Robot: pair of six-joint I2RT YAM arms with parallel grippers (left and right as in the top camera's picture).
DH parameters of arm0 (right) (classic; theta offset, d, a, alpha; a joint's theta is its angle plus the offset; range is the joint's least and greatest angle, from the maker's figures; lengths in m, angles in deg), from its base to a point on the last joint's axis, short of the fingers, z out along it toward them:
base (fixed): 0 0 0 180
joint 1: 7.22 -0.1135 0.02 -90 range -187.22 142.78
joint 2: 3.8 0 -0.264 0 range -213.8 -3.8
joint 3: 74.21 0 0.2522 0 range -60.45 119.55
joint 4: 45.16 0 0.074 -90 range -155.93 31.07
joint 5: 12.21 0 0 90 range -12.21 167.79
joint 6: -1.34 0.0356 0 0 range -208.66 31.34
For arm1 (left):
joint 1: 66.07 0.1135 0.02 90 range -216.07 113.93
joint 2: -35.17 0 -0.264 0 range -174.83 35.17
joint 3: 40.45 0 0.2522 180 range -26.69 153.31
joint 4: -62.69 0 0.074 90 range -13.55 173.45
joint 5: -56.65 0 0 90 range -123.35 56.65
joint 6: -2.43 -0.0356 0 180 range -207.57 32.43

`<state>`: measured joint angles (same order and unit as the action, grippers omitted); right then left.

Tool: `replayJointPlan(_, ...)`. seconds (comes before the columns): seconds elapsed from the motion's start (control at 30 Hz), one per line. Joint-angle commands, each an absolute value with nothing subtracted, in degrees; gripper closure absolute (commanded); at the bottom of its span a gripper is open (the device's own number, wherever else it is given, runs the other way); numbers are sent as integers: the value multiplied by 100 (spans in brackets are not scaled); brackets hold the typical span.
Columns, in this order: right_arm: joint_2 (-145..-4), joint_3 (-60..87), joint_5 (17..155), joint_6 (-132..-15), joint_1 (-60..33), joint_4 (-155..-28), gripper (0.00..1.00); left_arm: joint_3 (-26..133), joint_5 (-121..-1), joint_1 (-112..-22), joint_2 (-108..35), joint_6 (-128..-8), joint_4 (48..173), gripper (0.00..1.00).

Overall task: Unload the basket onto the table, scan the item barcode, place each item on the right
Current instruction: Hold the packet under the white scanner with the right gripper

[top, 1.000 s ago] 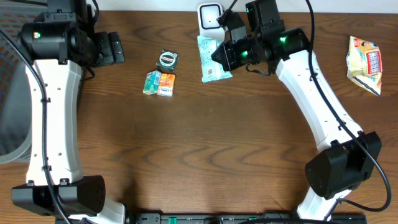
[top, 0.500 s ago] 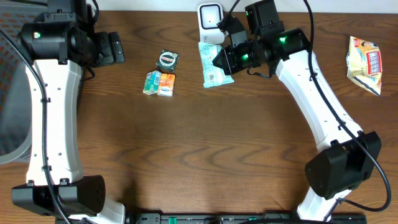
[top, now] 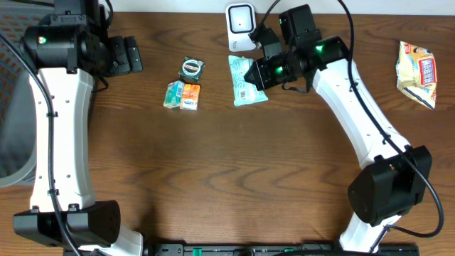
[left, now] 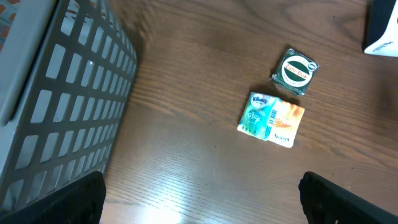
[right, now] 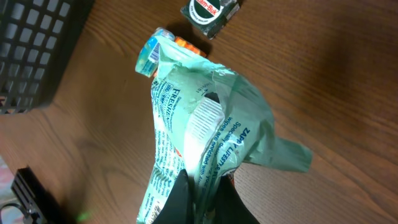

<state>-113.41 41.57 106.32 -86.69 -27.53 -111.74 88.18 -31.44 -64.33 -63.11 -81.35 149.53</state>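
tabletop [top: 234, 163]: brown wood | left tool [top: 131, 55]: upper left, I see fingers wide apart | right tool [top: 253, 72]: top centre, clamped on green packet [top: 245, 85] | packet just below white scanner [top: 241, 18], barcode visible from overhead

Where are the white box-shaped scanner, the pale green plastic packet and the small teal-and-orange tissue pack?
white box-shaped scanner [top: 240, 17]: overhead view, its front face.
pale green plastic packet [right: 204, 119]: right wrist view, barcode panel.
teal-and-orange tissue pack [left: 271, 119]: left wrist view, its middle.
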Motion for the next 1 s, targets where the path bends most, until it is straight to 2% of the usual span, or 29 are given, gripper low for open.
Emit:
replayJointPlan(0.0,-11345,4131,10862,-8570,-2701,-11131,99,8789,-3052,-6411,-6333,-8085,14953,2)
replayJointPlan(0.97,-11345,4131,10779,-8575,-2655,-11034,99,8789,-3052,-6409,-6333,-8085,14953,2)
